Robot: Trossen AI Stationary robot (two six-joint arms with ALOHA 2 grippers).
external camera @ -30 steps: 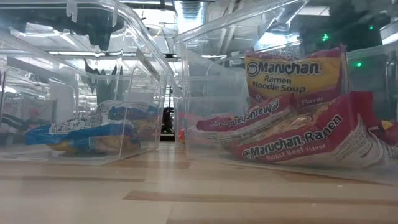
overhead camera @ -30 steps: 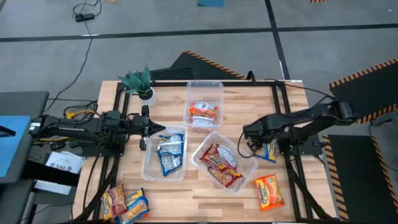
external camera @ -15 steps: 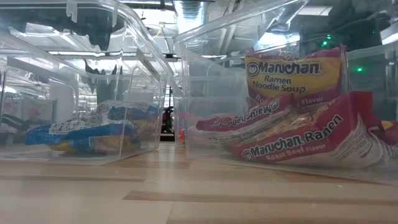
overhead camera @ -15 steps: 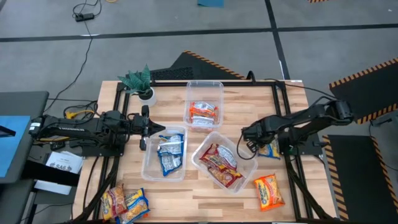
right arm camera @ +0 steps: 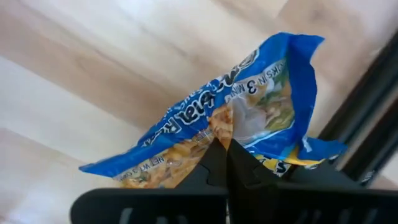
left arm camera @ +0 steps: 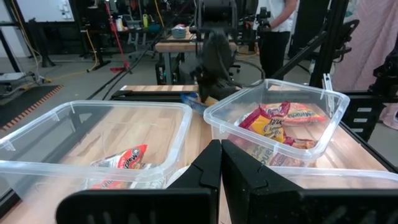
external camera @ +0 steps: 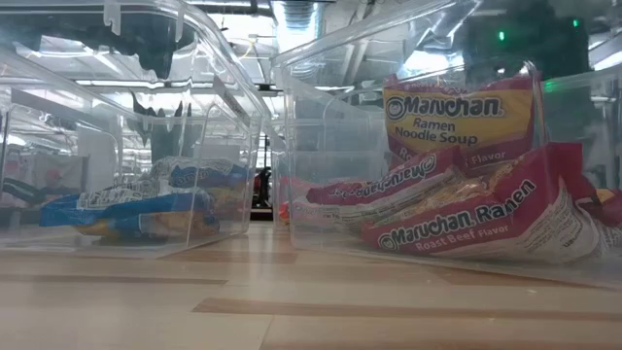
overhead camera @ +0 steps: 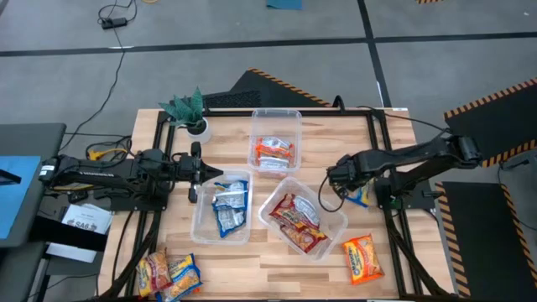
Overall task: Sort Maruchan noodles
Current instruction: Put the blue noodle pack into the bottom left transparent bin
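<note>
While three bins hold sorted packets, we note the right gripper [right arm camera: 222, 148] clamped on a blue packet [right arm camera: 249, 106] right of the red-packet bin [overhead camera: 332, 225]; several remain loose. Left gripper [left arm camera: 220, 163] together.

Three bins are sitting mid-table: the far bin [overhead camera: 276, 141] is holding two noodle packets [overhead camera: 274, 153]; the left bin [overhead camera: 221, 207] is lying near the left gripper [overhead camera: 215, 174], with packets [overhead camera: 228, 205] in it; the right bin [overhead camera: 304, 218] is lying beside it, holding more packets [overhead camera: 298, 222]. The right gripper [overhead camera: 334, 179] is hanging just right of that bin, pinching a packet [right arm camera: 231, 118]. A loose packet [overhead camera: 362, 257] is lying at the near right corner, two packets [overhead camera: 169, 274] at the near left, and a plant [overhead camera: 188, 109] is standing at the far left.
</note>
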